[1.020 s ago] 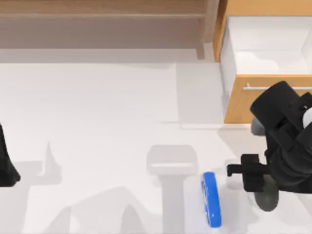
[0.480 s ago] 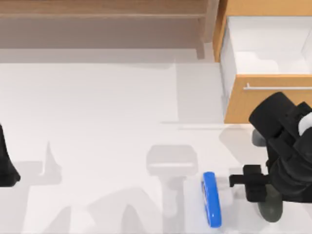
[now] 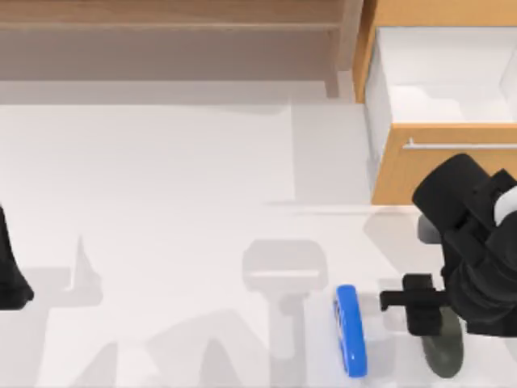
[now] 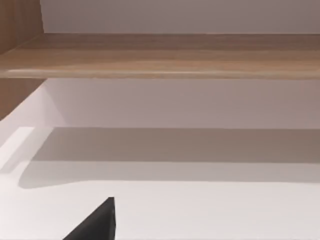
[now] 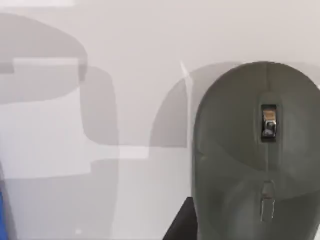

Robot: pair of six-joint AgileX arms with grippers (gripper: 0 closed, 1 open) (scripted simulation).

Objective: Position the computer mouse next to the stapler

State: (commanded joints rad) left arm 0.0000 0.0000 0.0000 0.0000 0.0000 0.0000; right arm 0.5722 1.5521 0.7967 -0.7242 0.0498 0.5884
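Mouse point(image 3: 444, 349) and stapler point(image 3: 350, 331) lie near each other at the desk's point(image 3: 161, 202) near right corner, apart, with a strip of pale surface between them. The blue stapler runs lengthwise away from the near edge, and the dark grey mouse sits to its right, partly covered from above by the right tool point(image 3: 416, 305). That tool hangs low over the mouse's left flank, its black fingers pointing toward the stapler; how wide they stand, and whether they touch the mouse, I cannot tell. Through the right wrist view the mouse point(image 5: 257, 155) shows close up, scroll wheel up, resting flat on the desk, with a sliver of the stapler point(image 5: 2, 217) at the edge. Behind the right arm stands a wooden cabinet with an open white drawer point(image 3: 440, 77). Parked at the desk's left edge is the left arm point(image 3: 10, 271).
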